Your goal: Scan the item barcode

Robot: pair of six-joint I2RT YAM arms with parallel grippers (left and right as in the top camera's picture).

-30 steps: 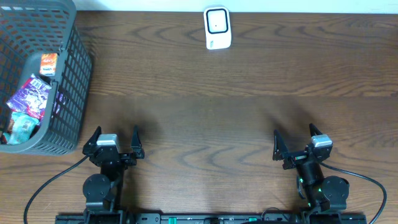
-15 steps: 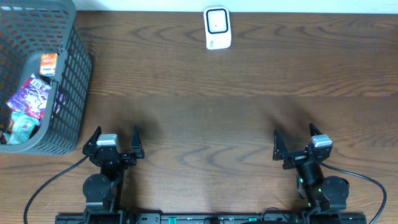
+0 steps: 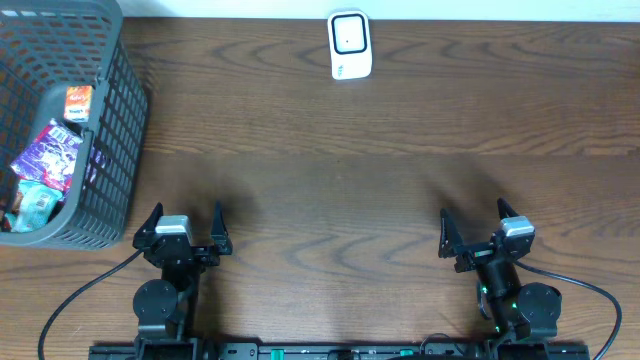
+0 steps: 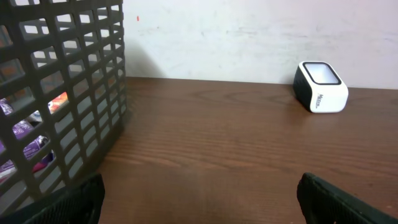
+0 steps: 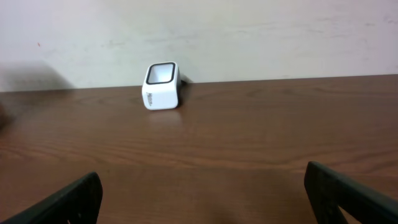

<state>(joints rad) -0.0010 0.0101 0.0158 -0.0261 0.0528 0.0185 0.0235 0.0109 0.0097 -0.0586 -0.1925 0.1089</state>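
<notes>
A white barcode scanner (image 3: 350, 45) with a dark window stands at the table's far edge, also in the left wrist view (image 4: 321, 86) and the right wrist view (image 5: 163, 86). Several packaged items (image 3: 45, 160) lie in the grey basket (image 3: 115, 150) at the far left, seen through its mesh (image 4: 68, 118). My left gripper (image 3: 184, 222) sits open at the near left, just right of the basket, holding nothing. At the near right my right gripper (image 3: 478, 222) is open too, with bare table between its fingers. Both are far from the scanner.
Dark wood table (image 3: 330, 180) with a pale wall behind the scanner (image 5: 249, 31). The basket's tall mesh wall stands close to my left gripper's left finger (image 4: 74, 202). Black cables trail from both arm bases (image 3: 90, 290) at the near edge.
</notes>
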